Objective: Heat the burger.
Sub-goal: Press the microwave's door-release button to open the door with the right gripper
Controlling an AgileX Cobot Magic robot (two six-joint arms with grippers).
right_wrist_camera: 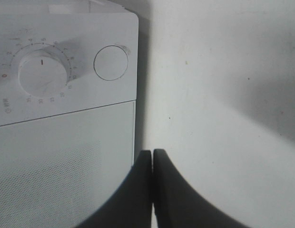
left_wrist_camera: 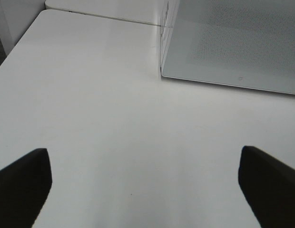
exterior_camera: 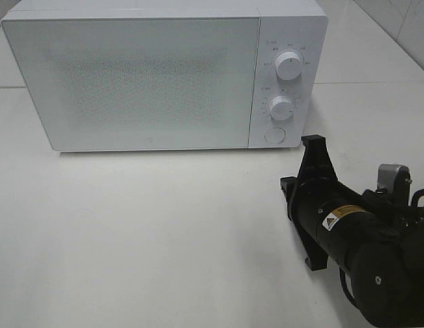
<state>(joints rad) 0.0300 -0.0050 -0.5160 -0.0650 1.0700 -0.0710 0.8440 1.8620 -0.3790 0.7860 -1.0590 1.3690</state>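
The burger shows in none of the views, so its place relative to either set of jaws, which way it faces and how its long axis runs cannot be told. The only container in sight is the white microwave [exterior_camera: 130, 82], standing at the back of the white table [exterior_camera: 164, 225] with its frosted door [exterior_camera: 133, 78] shut. Nothing can be made out through the door's speckled panel, so what it holds cannot be told. To the right of the door, the control strip carries an upper knob [exterior_camera: 289, 65], a lower knob [exterior_camera: 281, 108] and a round button [exterior_camera: 274, 135] at the bottom. The right gripper [right_wrist_camera: 152, 153] is clenched, its two black fingers pressed flat together on nothing. From the high camera it sits near the microwave's front right corner, tips pointing toward the round button from just in front of the control strip; whether they touch the casing cannot be told. The left gripper [left_wrist_camera: 143, 156] is released, its fingers [left_wrist_camera: 24, 183] spread wide over bare table, well apart from the microwave's front left corner.
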